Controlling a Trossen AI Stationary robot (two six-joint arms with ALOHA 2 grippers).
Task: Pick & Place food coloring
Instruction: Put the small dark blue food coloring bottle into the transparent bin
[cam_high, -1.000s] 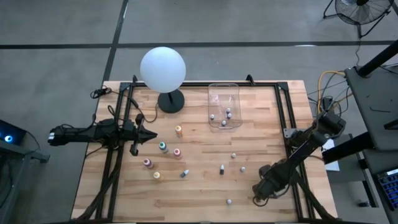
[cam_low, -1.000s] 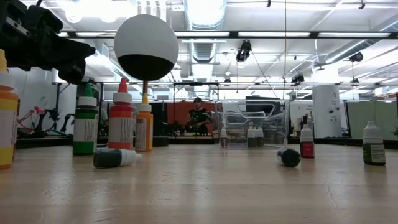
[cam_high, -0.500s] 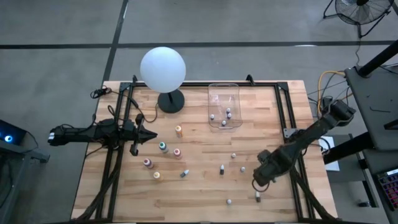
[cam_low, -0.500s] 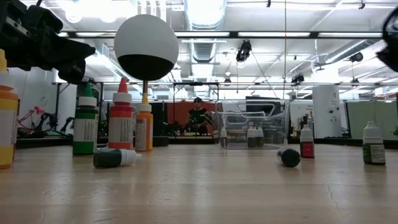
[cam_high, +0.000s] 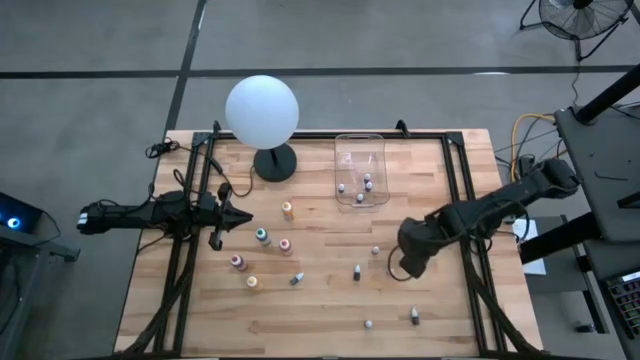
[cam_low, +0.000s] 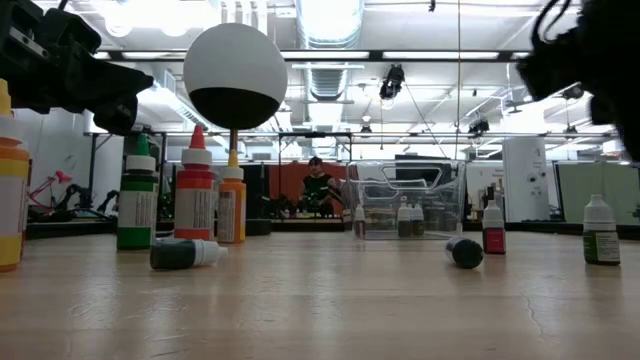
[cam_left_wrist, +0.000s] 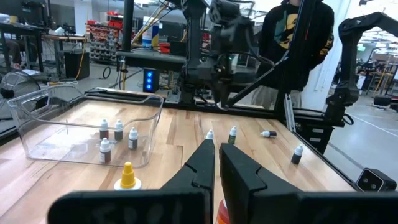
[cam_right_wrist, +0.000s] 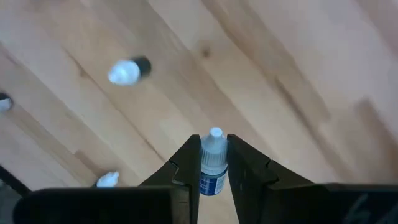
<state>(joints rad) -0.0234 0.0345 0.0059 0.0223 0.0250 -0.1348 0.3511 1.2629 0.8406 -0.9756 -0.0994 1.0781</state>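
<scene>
The right gripper (cam_right_wrist: 213, 163) pinches a small white-capped food coloring bottle (cam_right_wrist: 212, 163) above the table (cam_high: 470, 310), well short of the clear bin (cam_high: 361, 172), so a slip from that narrow grip could drop it among the loose bottles below.

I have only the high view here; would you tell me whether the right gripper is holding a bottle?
Observer: Yes. Its wrist view shows the right gripper shut on a bottle with a blue label, white cap pointing out past the fingertips.
Operator: Thank you. Is it touching the table?
Observer: No. In the low view that arm hangs well above the table.
Operator: And the left gripper?
Observer: Its wrist view shows the left gripper shut, with nothing between its fingers.
</scene>
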